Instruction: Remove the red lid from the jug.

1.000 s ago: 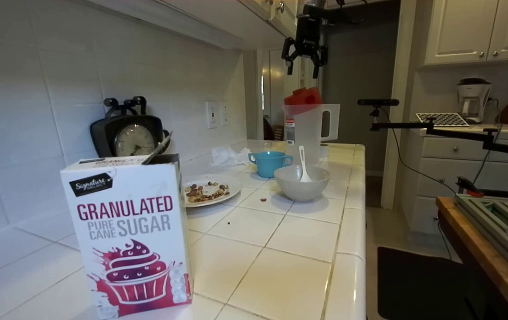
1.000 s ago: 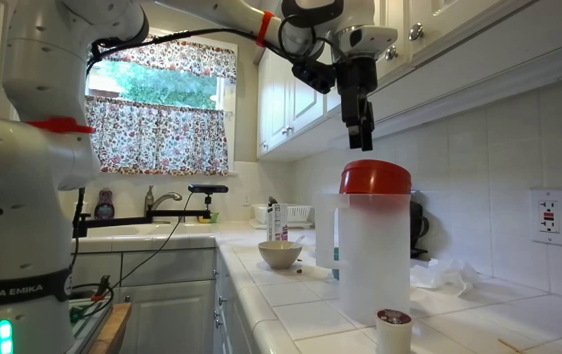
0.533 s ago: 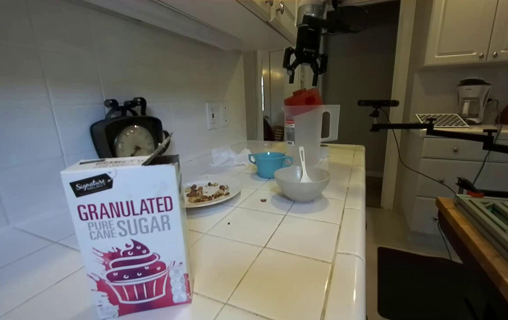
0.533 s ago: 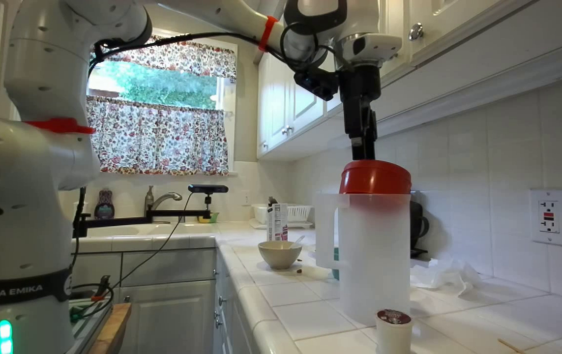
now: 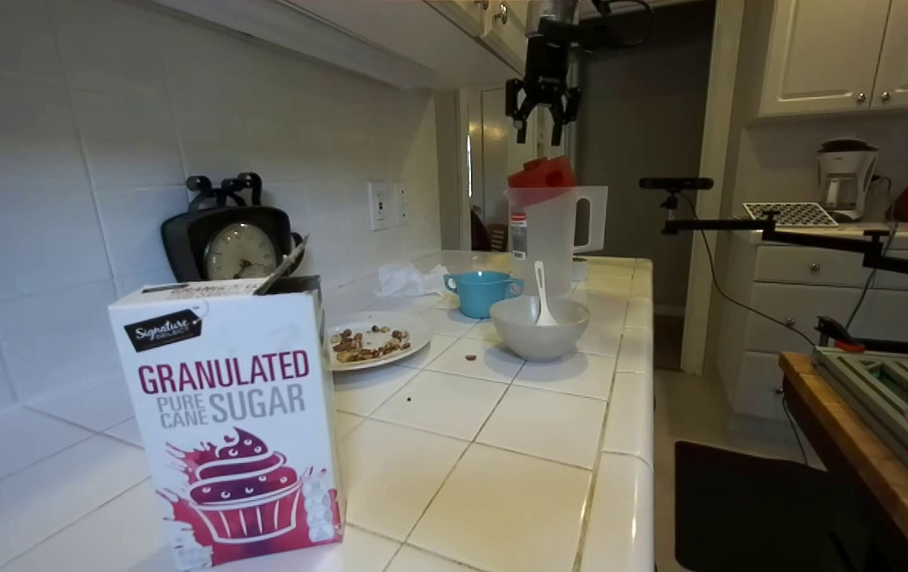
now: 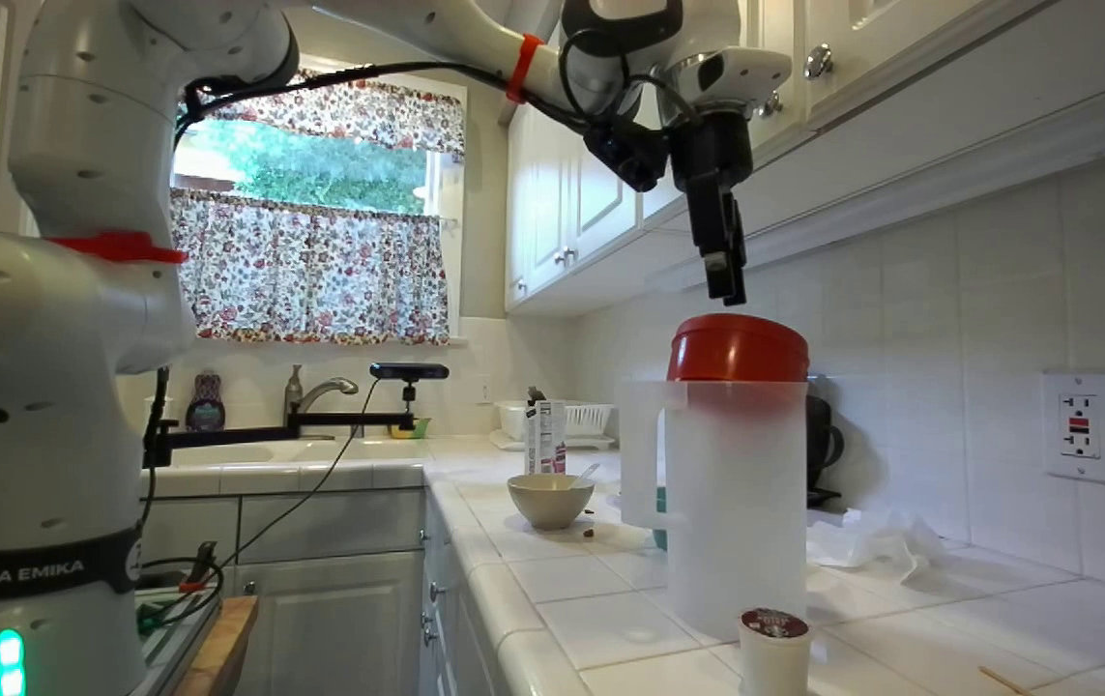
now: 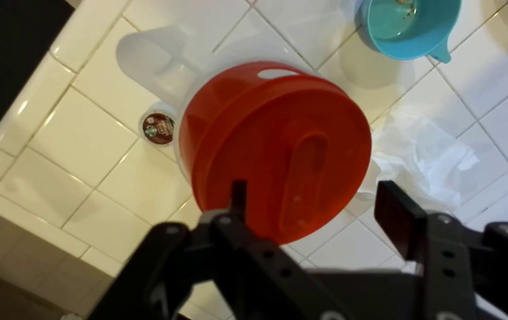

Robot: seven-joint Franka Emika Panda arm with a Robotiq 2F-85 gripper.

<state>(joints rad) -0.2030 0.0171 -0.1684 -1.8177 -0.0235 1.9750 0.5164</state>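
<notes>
The translucent white jug (image 5: 546,238) stands upright on the tiled counter and also shows in an exterior view (image 6: 736,522). The red lid (image 5: 541,176) sits tilted in its mouth, the upper part above the rim, in both exterior views (image 6: 738,352). In the wrist view the lid (image 7: 258,146) shows from above, with a raised bar (image 7: 305,178) across its top. My gripper (image 5: 539,138) is open and empty, a little above the lid and apart from it, in both exterior views (image 6: 728,293). In the wrist view the gripper's (image 7: 312,189) left finger overlaps the lid; the right finger is beyond its edge.
A blue cup (image 5: 482,295), a bowl (image 5: 537,338) with a spoon, a plate (image 5: 422,338) of nuts and a sugar box (image 5: 223,429) stand along the counter. A small pod (image 6: 774,657) and crumpled paper (image 6: 876,546) lie near the jug. Cabinets (image 6: 900,58) hang close to the arm.
My gripper came down toward the lid, then rose again slightly and tilted. The lid and the jug have not moved.
</notes>
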